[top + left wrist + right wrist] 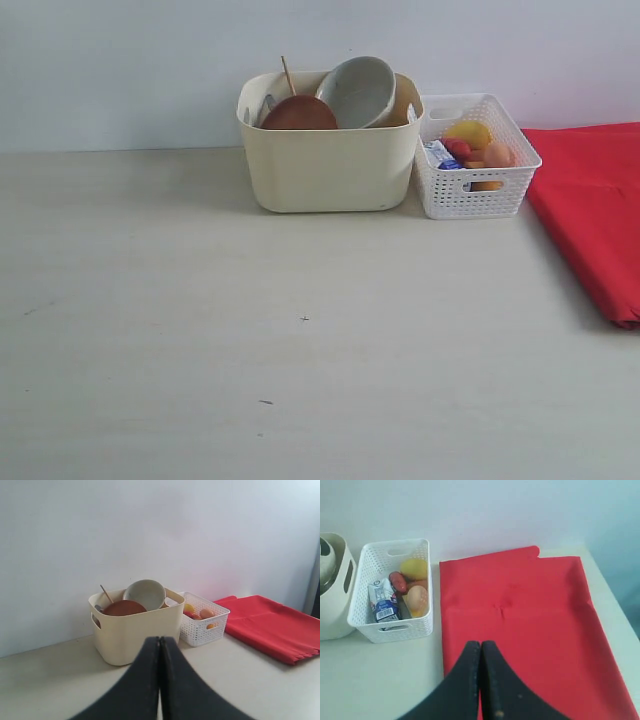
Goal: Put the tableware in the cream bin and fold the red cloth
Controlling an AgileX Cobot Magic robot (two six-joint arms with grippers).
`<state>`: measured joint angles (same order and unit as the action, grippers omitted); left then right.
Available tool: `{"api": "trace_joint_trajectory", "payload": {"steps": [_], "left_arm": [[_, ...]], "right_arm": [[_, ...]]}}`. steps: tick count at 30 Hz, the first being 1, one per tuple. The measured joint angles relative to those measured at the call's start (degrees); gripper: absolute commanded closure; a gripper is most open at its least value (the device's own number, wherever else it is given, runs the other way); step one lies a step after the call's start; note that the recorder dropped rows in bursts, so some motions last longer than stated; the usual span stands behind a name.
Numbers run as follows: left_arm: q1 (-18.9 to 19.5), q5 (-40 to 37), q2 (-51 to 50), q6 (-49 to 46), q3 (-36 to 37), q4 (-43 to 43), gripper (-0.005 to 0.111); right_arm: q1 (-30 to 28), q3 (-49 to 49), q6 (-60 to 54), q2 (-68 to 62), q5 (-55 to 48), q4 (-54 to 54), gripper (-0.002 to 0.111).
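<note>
At the far middle of the worktop (pixel 200 320), against the wall: cream bin (pixel 325 165), holding a pale bowl (pixel 358 90) tipped on its side, a round brown plate (pixel 299 114) leaning beside it and a chopstick (pixel 288 75) poking up. Cannot make out cup, knife or spoon. Just right of the bin, touching or nearly so: white lattice basket (pixel 470 195) with foods and a milk carton.

Further right, folded over in layers and running out of the exterior view: red cloth (pixel 590 200), so no folding looks left.

Left gripper (pixel 160 641) and right gripper (pixel 481 644) both empty, fingers (pixel 465 685) pressed together, the right one hanging over the cloth's near part.

Probably light, limp and prone to sliding on the smooth worktop. Best pinched at a corner or along an edge, lifted low and laid over, not dragged.
</note>
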<state>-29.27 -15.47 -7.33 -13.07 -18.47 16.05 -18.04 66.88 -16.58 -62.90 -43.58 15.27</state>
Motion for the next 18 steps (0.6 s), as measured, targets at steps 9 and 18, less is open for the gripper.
{"api": "trace_joint_trajectory", "payload": {"steps": [9, 18], "left_arm": [[0.00, -1.00, 0.00, 0.00, 0.00, 0.00, 0.107], [0.00, -2.97, 0.00, 0.00, -0.60, -1.48, 0.107]], "right_arm": [[0.00, -18.08, -0.65, 17.68, 6.75, 1.13, 0.108], [6.78, -29.26, -4.08, 35.63, 13.08, 3.30, 0.108]]}}
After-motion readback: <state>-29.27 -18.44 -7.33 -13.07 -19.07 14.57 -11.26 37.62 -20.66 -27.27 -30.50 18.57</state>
